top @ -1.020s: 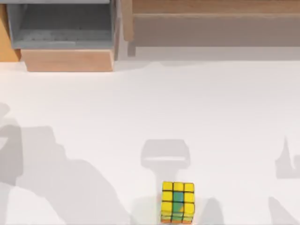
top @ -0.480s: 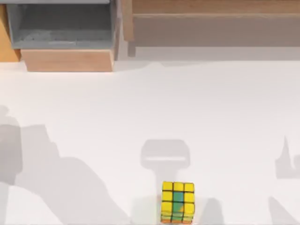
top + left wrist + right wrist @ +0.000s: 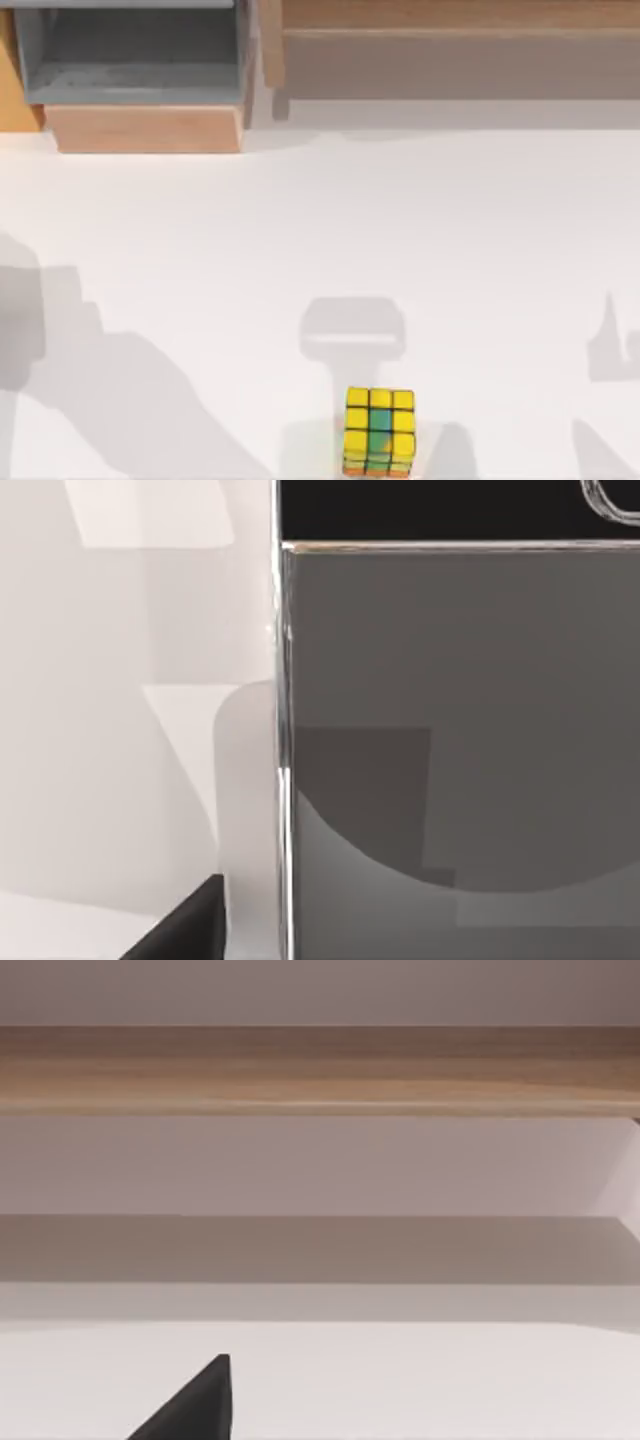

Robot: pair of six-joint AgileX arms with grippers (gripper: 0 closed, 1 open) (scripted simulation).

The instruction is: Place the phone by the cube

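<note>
While the cube (image 3: 379, 431) sits at the near edge of the table (image 3: 320, 250), a little right of centre, the phone (image 3: 460, 730) is seen close under the left wrist camera, lying flat with its black band at one end. The step in hand is judged to be the approach to the phone, with no grasp yet made. A dark tip of the left gripper (image 3: 185, 930) is seen beside the phone's long edge, apart from it; whether the tool is apart or together cannot be told. The right gripper (image 3: 190, 1405) is parked facing a wooden shelf (image 3: 320, 1070), its state likewise not told. Next, the phone must be straddled across its width, clamped, and carried to the cube without knocking it.
</note>
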